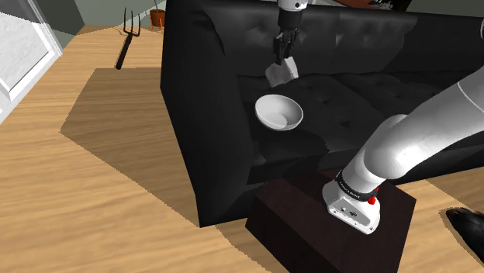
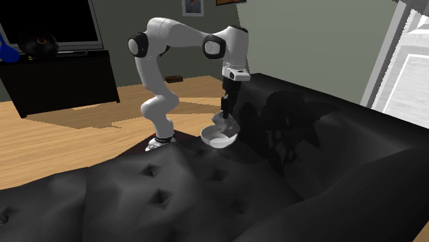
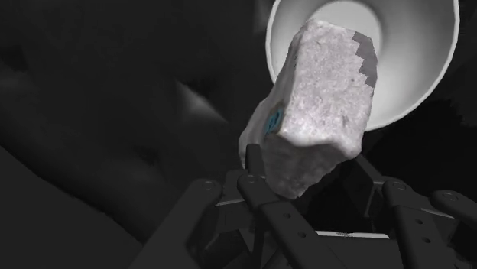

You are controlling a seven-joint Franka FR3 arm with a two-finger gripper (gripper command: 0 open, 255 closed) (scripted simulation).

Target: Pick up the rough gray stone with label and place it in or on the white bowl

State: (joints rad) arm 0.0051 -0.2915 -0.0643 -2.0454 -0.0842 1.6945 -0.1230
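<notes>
— Start close. What lies on this side of the white bowl [image 1: 279, 116]?
— The dark stand [image 1: 310, 229]. The white arm [image 1: 403, 147] rises from it and reaches over the bowl.
— And the bowl itself?
— It sits upright on the seat of a black sofa [image 1: 372, 85].
— Where is the stone?
— The rough pale-gray stone [image 3: 321, 115] hangs just above the bowl, over the rim on the side away from the stand. In the shoulder view a gap shows between the two. A small teal label [image 3: 273, 120] marks one face.
— Held how?
— The black pincer [image 3: 309, 172] pinches it, with its fingers [image 3: 264, 195] clasping the stone's upper end from either side, and it points down at the bowl.
— And beyond the bowl?
— First the sofa's tufted back, then a wooden floor [image 1: 77, 194]. Well beyond the bowl there is a dark pitchfork [image 1: 126, 43], near a plant pot [image 1: 158, 17].
</notes>
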